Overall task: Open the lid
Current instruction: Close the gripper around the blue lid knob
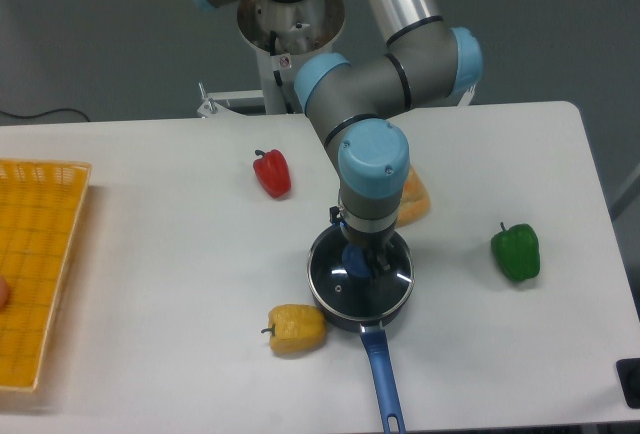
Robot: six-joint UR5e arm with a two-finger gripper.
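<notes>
The round clear glass lid [350, 284] with a thin metal rim sits on the dark saucepan [345, 316], whose long blue handle [381, 374] points toward the table's front edge. The blue knob [357, 259] at the lid's centre is partly hidden by my gripper [362, 257], which comes straight down from above and has its fingers at the knob. The fingers are open at the knob, though the wrist hides most of the contact. The lid lies flat on the pan.
A yellow pepper [296, 329] lies just left of the pan, a red pepper [272, 173] at the back left, a green pepper [515, 251] to the right. An orange object [415, 197] lies behind the arm. A yellow basket [35, 269] stands at the left edge.
</notes>
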